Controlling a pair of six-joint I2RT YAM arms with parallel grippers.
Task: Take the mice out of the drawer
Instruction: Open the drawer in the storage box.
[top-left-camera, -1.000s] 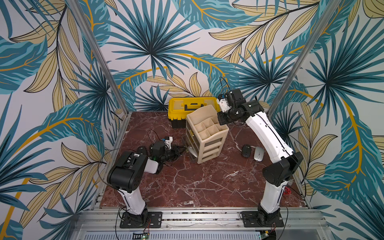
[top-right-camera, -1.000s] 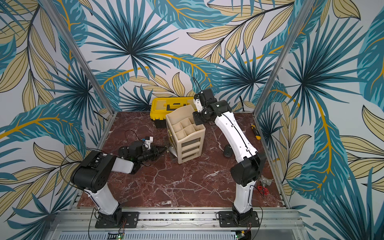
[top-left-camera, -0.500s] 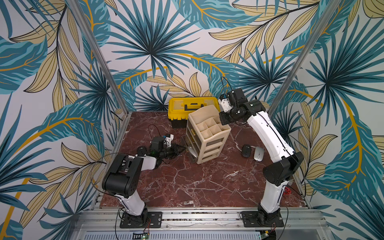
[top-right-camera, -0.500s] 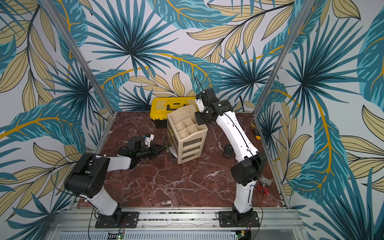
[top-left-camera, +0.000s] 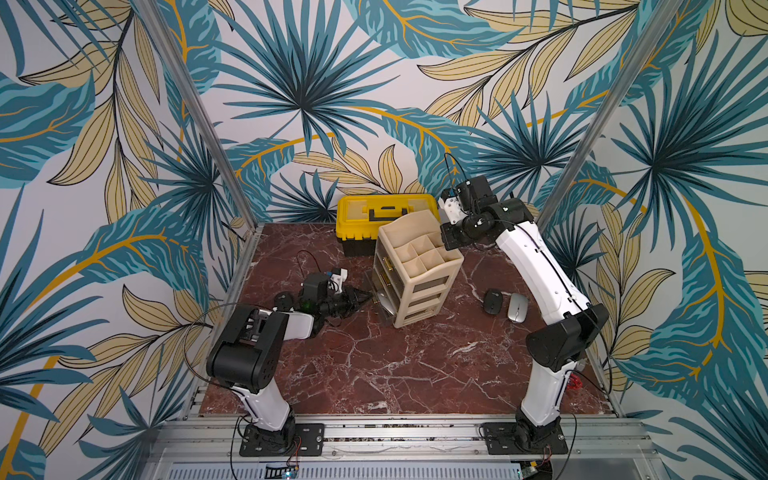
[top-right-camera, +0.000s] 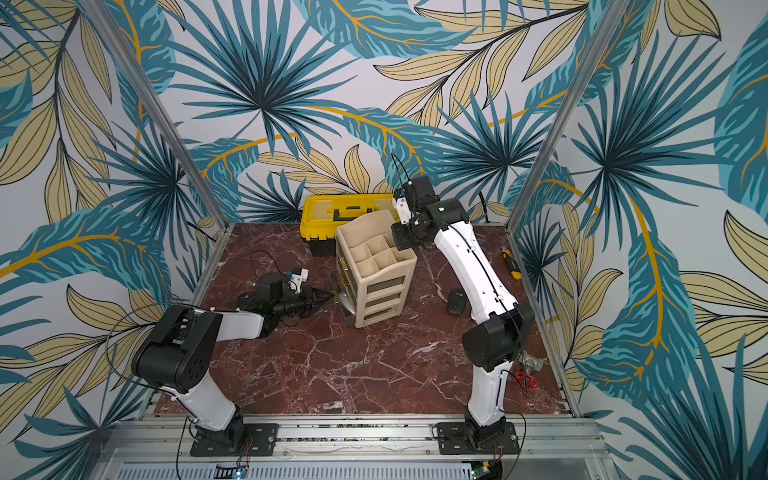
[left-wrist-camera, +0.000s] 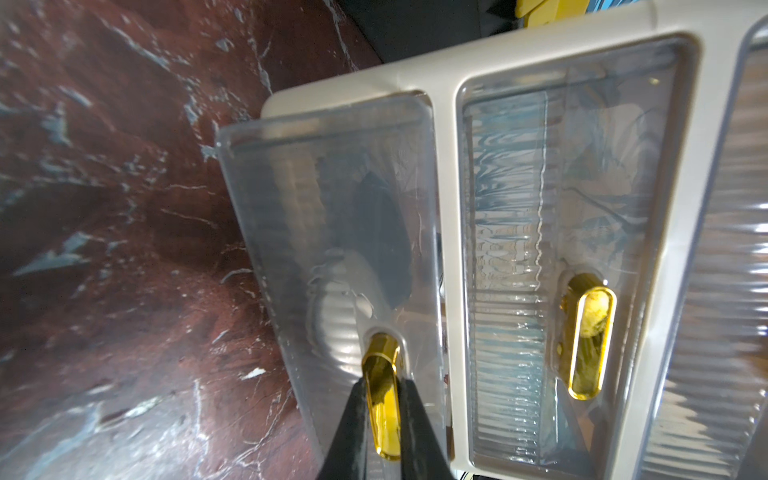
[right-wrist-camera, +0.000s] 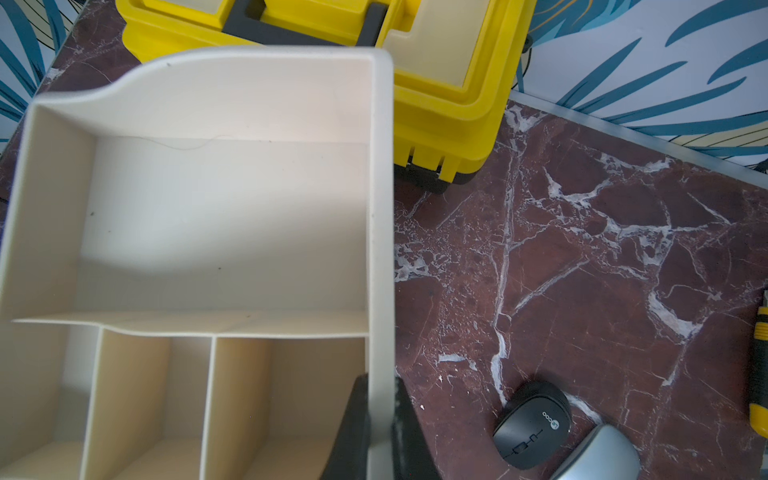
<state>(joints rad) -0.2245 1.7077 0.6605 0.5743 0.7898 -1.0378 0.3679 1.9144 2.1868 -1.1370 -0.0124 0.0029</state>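
Two mice near organizer, toolbox behind

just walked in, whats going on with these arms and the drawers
The left gripper is shut on the gold handle of the lowest drawer of the organizer, which stands partly open. The right gripper clamps the top rim, likely steadying it. A black mouse and a silver mouse lie on the table. A dark shape and a pale shape, probably more mice, show through the drawer's clear front.
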